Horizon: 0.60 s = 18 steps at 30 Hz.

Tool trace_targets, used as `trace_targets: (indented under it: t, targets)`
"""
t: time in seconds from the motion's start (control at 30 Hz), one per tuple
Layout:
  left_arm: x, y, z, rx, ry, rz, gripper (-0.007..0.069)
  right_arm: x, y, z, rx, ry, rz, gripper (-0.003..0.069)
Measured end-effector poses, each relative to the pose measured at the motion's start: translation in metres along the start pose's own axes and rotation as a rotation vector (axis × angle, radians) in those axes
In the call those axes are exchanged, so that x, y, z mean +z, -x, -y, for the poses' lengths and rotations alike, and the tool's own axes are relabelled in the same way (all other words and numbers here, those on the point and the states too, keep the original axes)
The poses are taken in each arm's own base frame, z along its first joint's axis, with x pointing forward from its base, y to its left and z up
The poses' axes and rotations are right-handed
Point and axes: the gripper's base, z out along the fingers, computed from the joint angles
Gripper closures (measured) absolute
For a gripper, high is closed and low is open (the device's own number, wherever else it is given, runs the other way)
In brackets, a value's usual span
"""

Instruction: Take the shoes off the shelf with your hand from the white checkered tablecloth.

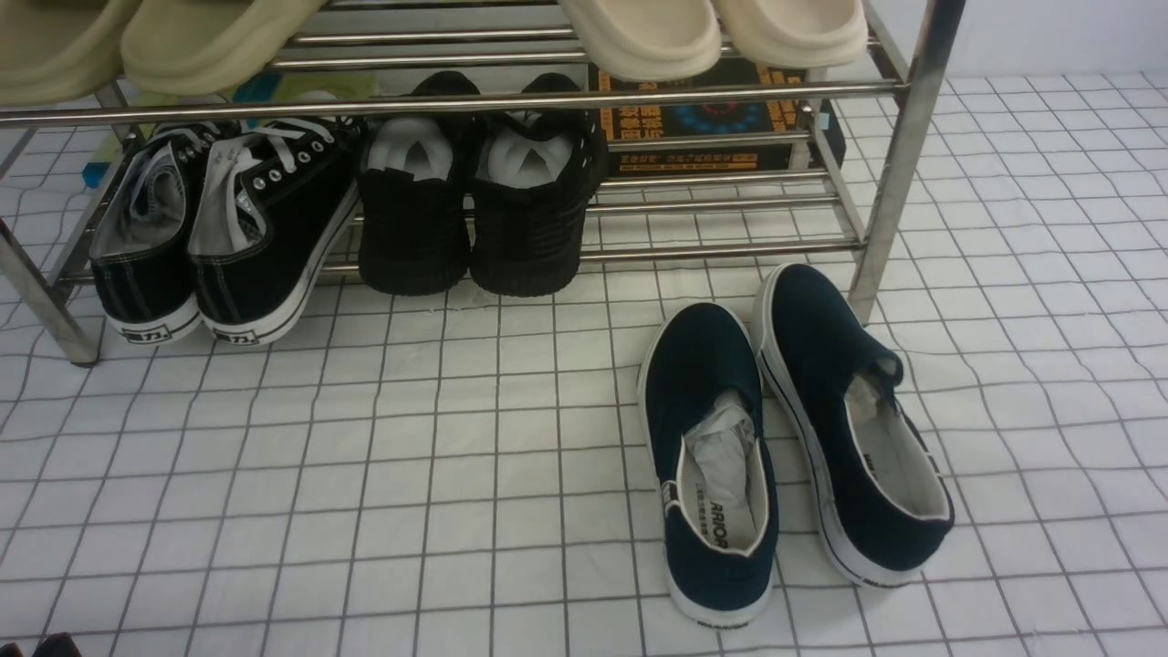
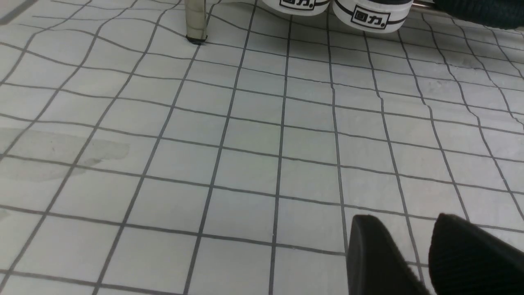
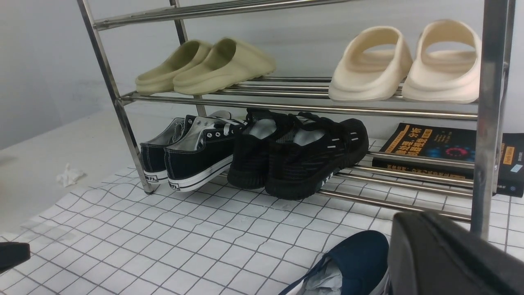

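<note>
The two navy slip-on shoes [image 1: 707, 456] [image 1: 853, 429] lie side by side on the white checkered tablecloth [image 1: 411, 474], toes toward the shelf [image 1: 890, 182], just in front of its right leg. Crumpled paper fills the left one. One shoe [image 3: 360, 254] shows in the right wrist view right beside my right gripper [image 3: 425, 219], which appears as one black block with a seam, holding nothing. My left gripper [image 2: 403, 223] hovers over bare cloth, fingers part open and empty, near the shelf's left leg [image 2: 195, 20]. Only a dark tip [image 1: 41, 643] shows in the front view.
On the shelf's lower tier stand black lace-up sneakers [image 1: 228, 237] and all-black shoes [image 1: 474, 210]; a dark book [image 1: 712, 128] lies behind it. The upper tier holds olive slides [image 1: 182, 36] and cream slides [image 1: 712, 32]. A crumpled tissue [image 3: 69, 176] lies beyond the cloth.
</note>
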Motion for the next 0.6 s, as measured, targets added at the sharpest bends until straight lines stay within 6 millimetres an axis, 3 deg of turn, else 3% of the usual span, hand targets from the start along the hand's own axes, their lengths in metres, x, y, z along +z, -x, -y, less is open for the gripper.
trace_targets:
  t: [0.4,0.57,0.6]
  targets:
    - [0.0,0.0,0.0,0.0,0.0,0.0,0.0385,0.0,-0.002,0.001,0.001,-0.002,0.0,0.0657]
    - [0.0,0.0,0.0,0.0,0.0,0.0,0.0385,0.0,-0.021,0.008,-0.04,-0.067,-0.017,0.0652]
    - [0.0,0.0,0.0,0.0,0.0,0.0,0.0385,0.0,-0.032,0.013,-0.063,-0.124,-0.034,0.0649]
